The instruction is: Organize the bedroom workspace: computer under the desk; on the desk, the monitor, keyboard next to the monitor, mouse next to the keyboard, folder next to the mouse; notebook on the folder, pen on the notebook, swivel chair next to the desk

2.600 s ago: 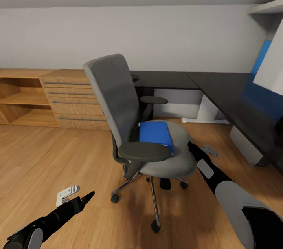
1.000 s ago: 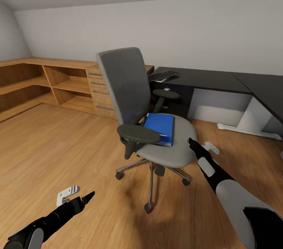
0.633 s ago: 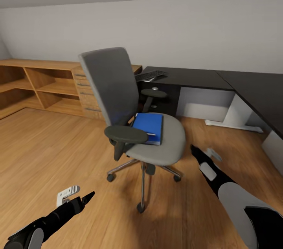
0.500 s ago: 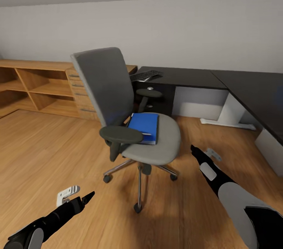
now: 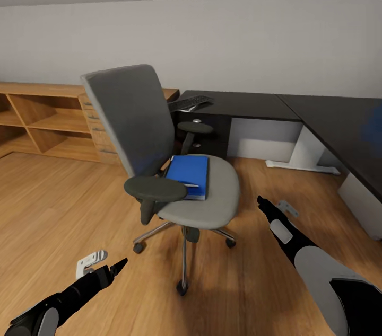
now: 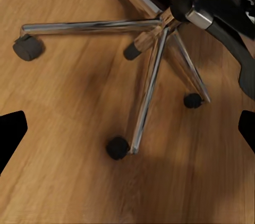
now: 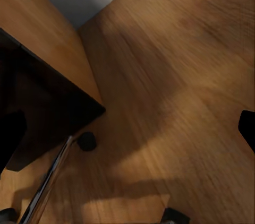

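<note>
I'm parked facing swivel chair (image 5: 159, 161), folder (image 5: 188, 175) flat on its seat, partly tucked under near armrest. Bench (image 5: 276, 108) beyond chair; keyboard (image 5: 189, 103) on its far-left corner. Left tool (image 5: 103, 268) low over floor, spread wide, empty. Right tool (image 5: 273, 210) just beside seat edge, also spread wide and empty. Risks as I judge: chair rolls on castors if nudged; thin folder slides off seat; armrest blocks approach from left.
</note>
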